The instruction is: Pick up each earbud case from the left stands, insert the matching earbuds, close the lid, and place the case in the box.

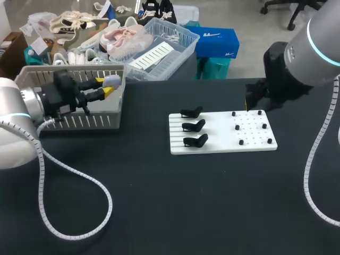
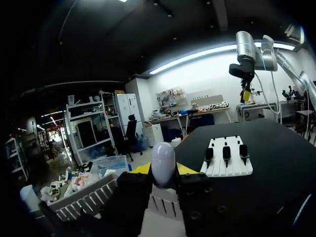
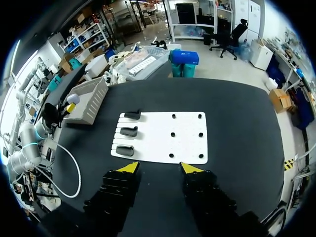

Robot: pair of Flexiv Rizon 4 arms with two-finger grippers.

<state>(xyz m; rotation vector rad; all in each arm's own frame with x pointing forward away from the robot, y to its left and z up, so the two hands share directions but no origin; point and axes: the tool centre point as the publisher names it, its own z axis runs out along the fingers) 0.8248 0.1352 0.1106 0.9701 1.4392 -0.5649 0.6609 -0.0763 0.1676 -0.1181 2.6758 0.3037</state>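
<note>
Left gripper [image 1: 108,86] clamped on white earbud case [image 1: 112,79], at box [image 1: 69,69] corner.
Best: clear the rim, lower inside, then release gently; right gripper [image 3: 159,168] empty, fingers apart.

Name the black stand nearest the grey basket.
The stand farthest from the robot, at the row's end toward the basket; the other two sit nearer the robot.

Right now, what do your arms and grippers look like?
The left arm and right arm are rounded silver-grey tubes with a light-blue ring and black wrists. A white ribbed cable trails from each. The left gripper and right gripper are black and blocky, with two yellow-tipped fingers each.
</note>
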